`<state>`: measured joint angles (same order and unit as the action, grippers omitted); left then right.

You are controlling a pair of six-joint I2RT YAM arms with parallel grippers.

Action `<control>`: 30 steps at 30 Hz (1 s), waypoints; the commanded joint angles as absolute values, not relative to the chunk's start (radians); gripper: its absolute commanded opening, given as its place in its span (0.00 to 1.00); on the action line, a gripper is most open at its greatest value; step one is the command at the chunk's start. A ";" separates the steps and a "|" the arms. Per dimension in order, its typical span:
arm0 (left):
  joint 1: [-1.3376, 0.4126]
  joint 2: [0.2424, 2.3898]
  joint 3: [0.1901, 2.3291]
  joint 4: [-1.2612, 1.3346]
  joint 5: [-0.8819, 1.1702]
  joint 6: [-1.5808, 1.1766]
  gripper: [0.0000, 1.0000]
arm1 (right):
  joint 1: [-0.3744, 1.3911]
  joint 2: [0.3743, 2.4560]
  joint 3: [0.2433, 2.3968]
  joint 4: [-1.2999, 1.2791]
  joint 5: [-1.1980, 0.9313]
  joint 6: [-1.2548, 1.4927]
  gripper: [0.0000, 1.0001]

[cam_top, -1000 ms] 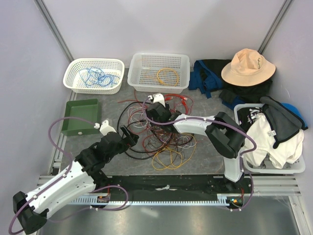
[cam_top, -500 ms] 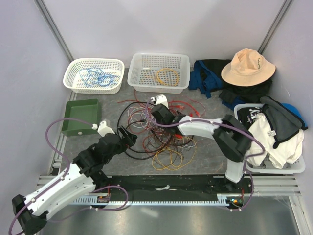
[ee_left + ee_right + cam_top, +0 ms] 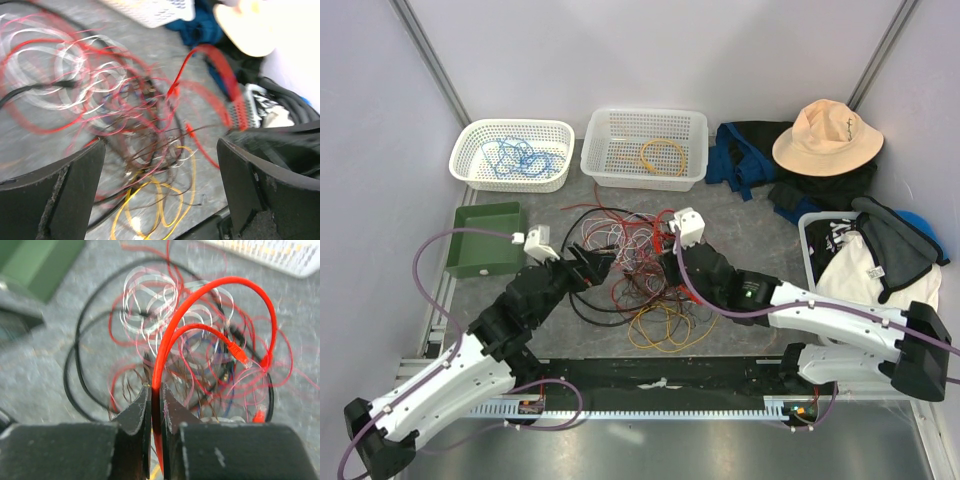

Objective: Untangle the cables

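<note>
The cables [image 3: 638, 268] lie in a tangled heap mid-table: thin red, white and maroon wires, yellow loops [image 3: 665, 325] at the near side and a thicker black loop [image 3: 582, 305]. My right gripper [image 3: 670, 262] is at the heap's right side, shut on a thick red cable [image 3: 220, 287]. In the right wrist view that cable runs between the closed fingers [image 3: 156, 390] and arches up over the pile. My left gripper [image 3: 598, 265] hovers at the heap's left edge, wide open. In the left wrist view [image 3: 160, 165] the yellow loops [image 3: 165, 200] lie between its fingers, untouched.
Two white baskets stand at the back: one [image 3: 465, 150] holds a blue cable, the other [image 3: 605, 130] an orange coil. A green tray [image 3: 485, 245] sits at the left. A tan hat [image 3: 827, 135], dark clothing and a bin of clothes [image 3: 875, 270] fill the right side.
My right gripper shut on the red cable, and its arm rose, drawing the cable up. My left gripper moved forward to the heap, still open.
</note>
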<state>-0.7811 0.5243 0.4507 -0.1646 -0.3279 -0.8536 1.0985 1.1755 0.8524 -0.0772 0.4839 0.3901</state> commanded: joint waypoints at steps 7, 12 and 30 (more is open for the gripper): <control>-0.781 0.762 0.411 0.440 -0.028 -0.868 1.00 | 1.101 1.031 0.723 -0.020 0.396 0.354 0.00; -0.781 0.958 0.544 0.401 0.044 -0.825 0.94 | 1.101 1.014 0.716 -0.021 0.373 0.347 0.00; -0.772 1.224 0.644 0.532 0.230 -0.848 0.02 | 1.106 0.991 0.696 -0.018 0.371 0.367 0.00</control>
<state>-0.7742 1.1919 0.6003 0.4477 0.1234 -0.8539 1.1023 1.0283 0.6956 -0.0628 0.3538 0.3626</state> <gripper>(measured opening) 0.118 0.120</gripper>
